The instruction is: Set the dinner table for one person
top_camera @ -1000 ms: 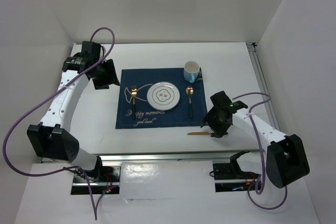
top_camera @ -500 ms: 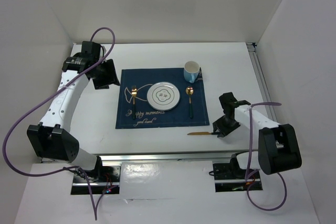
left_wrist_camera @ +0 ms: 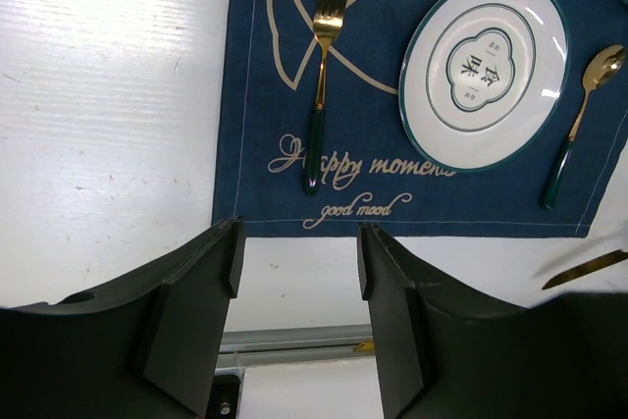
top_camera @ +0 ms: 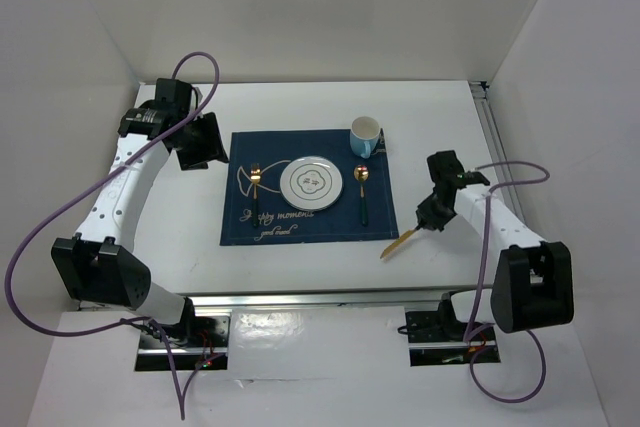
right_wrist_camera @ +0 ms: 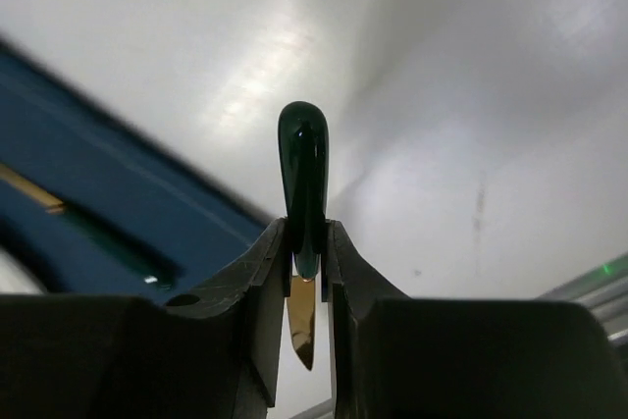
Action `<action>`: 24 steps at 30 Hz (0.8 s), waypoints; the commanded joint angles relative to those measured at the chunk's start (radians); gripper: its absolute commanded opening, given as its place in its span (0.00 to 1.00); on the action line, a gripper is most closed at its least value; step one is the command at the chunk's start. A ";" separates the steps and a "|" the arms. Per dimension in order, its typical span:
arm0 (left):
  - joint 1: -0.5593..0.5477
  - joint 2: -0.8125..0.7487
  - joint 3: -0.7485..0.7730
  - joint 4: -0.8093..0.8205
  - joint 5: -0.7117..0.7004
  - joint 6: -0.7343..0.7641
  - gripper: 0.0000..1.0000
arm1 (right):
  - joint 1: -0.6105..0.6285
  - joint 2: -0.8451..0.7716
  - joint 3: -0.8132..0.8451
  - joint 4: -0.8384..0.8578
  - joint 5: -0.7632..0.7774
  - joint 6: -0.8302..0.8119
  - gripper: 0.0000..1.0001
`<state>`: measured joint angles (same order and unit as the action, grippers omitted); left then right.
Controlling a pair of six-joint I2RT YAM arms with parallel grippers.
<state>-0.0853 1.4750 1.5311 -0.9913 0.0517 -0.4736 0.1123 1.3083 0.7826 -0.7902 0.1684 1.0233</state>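
On the white dinner table [top_camera: 300,107] lies a dark blue placemat [top_camera: 300,227] holding a gold fork [top_camera: 255,182], a white plate [top_camera: 311,184], a gold spoon [top_camera: 362,187] and a blue cup [top_camera: 365,136]. My right gripper [top_camera: 428,219] is shut on the green handle of a gold knife [top_camera: 400,242], held off the table right of the mat; the handle [right_wrist_camera: 303,169] stands between the fingers in the right wrist view. My left gripper [top_camera: 205,142] is open and empty left of the mat; its wrist view shows the fork [left_wrist_camera: 322,76], plate [left_wrist_camera: 484,68] and spoon [left_wrist_camera: 579,120].
A silver metal rail [top_camera: 330,299] runs along the near table edge and another [top_camera: 497,157] along the right side. White walls enclose the table. The knife blade [left_wrist_camera: 584,270] shows at the right of the left wrist view.
My right gripper closed on the knife lying on the table and lifted it, moving up and right; the knife now hangs tilted below the gripper. The left arm has not moved.
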 commanded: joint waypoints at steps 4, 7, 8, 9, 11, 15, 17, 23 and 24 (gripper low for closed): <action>0.005 -0.013 0.012 0.016 0.026 0.015 0.66 | -0.058 0.055 0.236 0.037 -0.001 -0.223 0.00; 0.005 -0.004 0.012 0.016 0.027 0.015 0.66 | -0.163 0.141 0.291 0.077 -0.105 -0.218 0.00; 0.005 -0.004 0.012 0.016 0.027 0.015 0.66 | -0.186 0.158 0.291 0.109 -0.124 -0.203 0.00; 0.005 -0.004 0.012 0.016 0.027 0.015 0.66 | -0.232 0.173 0.291 0.124 -0.159 -0.148 0.00; 0.005 -0.004 0.012 0.016 0.027 0.015 0.66 | -0.273 0.210 0.262 0.169 -0.205 -0.085 0.00; 0.005 -0.004 -0.008 0.025 0.027 0.015 0.66 | -0.306 0.210 0.158 0.221 -0.205 0.220 0.09; 0.005 -0.004 -0.008 0.025 0.027 0.024 0.66 | -0.306 0.178 0.106 0.287 -0.242 0.286 0.32; 0.005 -0.013 -0.008 0.025 0.036 0.024 0.66 | -0.306 0.132 0.093 0.348 -0.264 0.152 0.77; 0.005 -0.013 -0.008 0.025 0.036 0.024 0.66 | -0.306 0.132 0.115 0.329 -0.264 0.100 0.79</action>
<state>-0.0853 1.4754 1.5311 -0.9791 0.0673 -0.4706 -0.1932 1.4937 0.8402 -0.5316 -0.0807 1.2034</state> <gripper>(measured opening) 0.659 0.779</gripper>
